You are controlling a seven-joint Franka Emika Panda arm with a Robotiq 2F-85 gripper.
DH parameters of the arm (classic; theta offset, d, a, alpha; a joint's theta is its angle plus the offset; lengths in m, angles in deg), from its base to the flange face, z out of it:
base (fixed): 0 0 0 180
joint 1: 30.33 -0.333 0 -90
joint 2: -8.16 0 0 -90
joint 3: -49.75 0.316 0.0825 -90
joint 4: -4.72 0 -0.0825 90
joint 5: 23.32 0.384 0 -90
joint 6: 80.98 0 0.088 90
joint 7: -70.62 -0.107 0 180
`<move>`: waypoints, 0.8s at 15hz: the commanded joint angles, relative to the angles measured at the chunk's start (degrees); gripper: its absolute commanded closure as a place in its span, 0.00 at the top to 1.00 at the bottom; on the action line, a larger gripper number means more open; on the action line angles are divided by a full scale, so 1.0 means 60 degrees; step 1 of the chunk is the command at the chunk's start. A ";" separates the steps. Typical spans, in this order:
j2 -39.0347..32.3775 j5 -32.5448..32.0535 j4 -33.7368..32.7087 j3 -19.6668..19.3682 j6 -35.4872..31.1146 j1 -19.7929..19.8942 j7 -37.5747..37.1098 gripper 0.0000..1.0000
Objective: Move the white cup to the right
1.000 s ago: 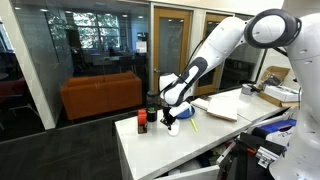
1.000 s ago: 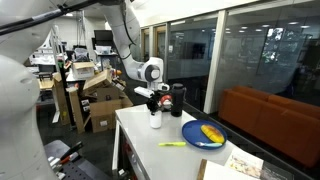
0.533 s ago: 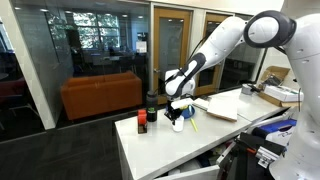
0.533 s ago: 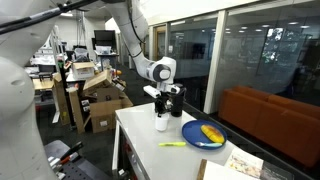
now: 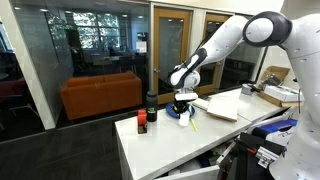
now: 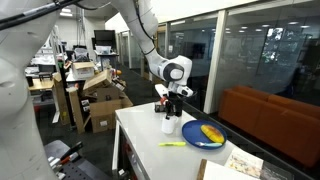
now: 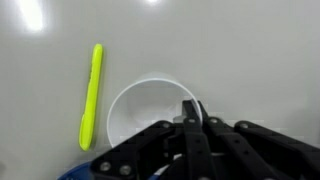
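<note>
The pincer (image 7: 192,115) is nearly closed on the wall of the white cup (image 7: 140,115). In the wrist view one finger reaches inside the rim on the side nearest the pincer body, and the other appears to press from outside. The cup hangs directly under the pincer in both exterior views (image 6: 170,125). I cannot tell whether its base is touching the table (image 6: 140,140) or just above it.

To do this step well, I would carry the cup level and low, since a grip on one wall lets it tilt easily. The blue plate (image 6: 195,139) lies just beside the pincer and a yellow-green pen (image 7: 92,95) lies on the table on the cup's far side. The cup should be set down on bare table short of both. The base should rest flat before the pincer opens, and the pincer should then lift straight up so the inner finger does not drag the rim.

No brand, label or writing can be read on the cup or anything near it.
</note>
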 commanded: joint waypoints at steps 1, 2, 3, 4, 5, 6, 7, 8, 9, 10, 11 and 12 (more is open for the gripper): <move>0.0138 0.0563 0.0053 -0.0015 0.0405 0.0249 -0.0466 0.01; 0.0152 0.0745 0.0094 -0.0026 0.0427 0.0341 -0.0505 0.01; 0.0177 0.0918 0.0162 -0.0052 0.0403 0.0421 -0.0537 0.01; 0.0195 0.1072 0.0219 -0.0080 0.0379 0.0493 -0.0558 0.01; 0.0219 0.1226 0.0290 -0.0107 0.0344 0.0582 -0.0562 0.01; 0.0247 0.1376 0.0367 -0.0139 0.0317 0.0665 -0.0570 0.01; 0.0274 0.1501 0.0434 -0.0174 0.0306 0.0740 -0.0580 0.01; 0.0325 0.1600 0.0522 -0.0225 0.0291 0.0807 -0.0606 0.01; 0.0383 0.1668 0.0603 -0.0276 0.0285 0.0860 -0.0637 0.01; 0.0483 0.1693 0.0709 -0.0356 0.0268 0.0900 -0.0683 0.01; 0.0603 0.1683 0.0814 -0.0453 0.0269 0.0922 -0.0746 0.01; 0.0744 0.1652 0.0920 -0.0548 0.0255 0.0925 -0.0827 0.01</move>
